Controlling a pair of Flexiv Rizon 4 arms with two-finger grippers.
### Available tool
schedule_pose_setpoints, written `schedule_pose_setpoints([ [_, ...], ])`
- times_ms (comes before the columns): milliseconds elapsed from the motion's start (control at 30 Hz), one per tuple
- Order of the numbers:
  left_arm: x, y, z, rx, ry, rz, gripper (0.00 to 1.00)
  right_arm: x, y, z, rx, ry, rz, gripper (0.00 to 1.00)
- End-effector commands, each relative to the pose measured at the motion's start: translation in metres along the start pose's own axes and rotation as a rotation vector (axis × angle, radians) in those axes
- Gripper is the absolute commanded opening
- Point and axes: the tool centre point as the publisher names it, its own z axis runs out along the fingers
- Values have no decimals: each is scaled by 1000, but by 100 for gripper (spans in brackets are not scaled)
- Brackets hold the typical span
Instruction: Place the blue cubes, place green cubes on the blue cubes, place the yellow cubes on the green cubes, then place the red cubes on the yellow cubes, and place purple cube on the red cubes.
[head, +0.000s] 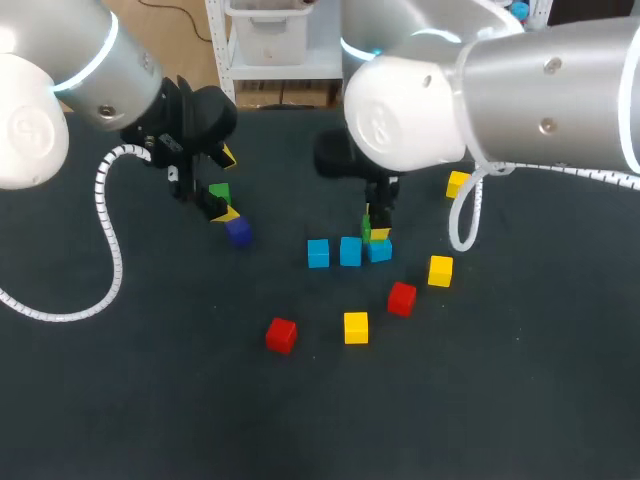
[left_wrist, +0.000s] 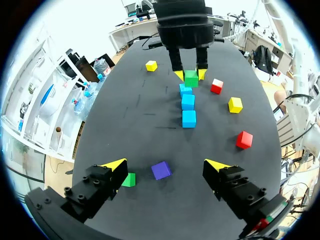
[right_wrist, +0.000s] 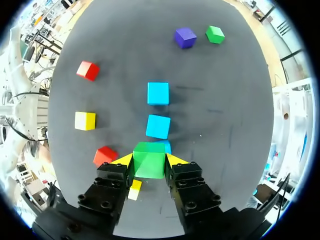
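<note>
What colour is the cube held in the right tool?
Green. The cube shows best in the right wrist view, clamped in the right tool.

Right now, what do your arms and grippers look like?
My left arm and right arm: thick rounded tubes, white and silver-grey, light-blue rings, each with a white coiled cable. My left gripper and right gripper: black, two fingers, yellow tips.

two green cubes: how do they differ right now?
The held green cube is clamped between the fingers of the right end effector; nothing grips the loose green cube. The held green cube is over the end blue cube of the row; the loose green cube lies on the table beside the purple cube, away from the row. Both share the same colour and, apparently, the same size.
</note>
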Motion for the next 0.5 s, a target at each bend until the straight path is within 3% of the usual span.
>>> schedule_pose_setpoints([
  [33, 1, 1, 0, 1, -3, 2, 100, -2, 1, 6, -9, 1, 2, 0],
  [500, 1, 1, 0, 1, -3, 2, 100, -3, 5, 13, -4, 37, 5, 0],
])
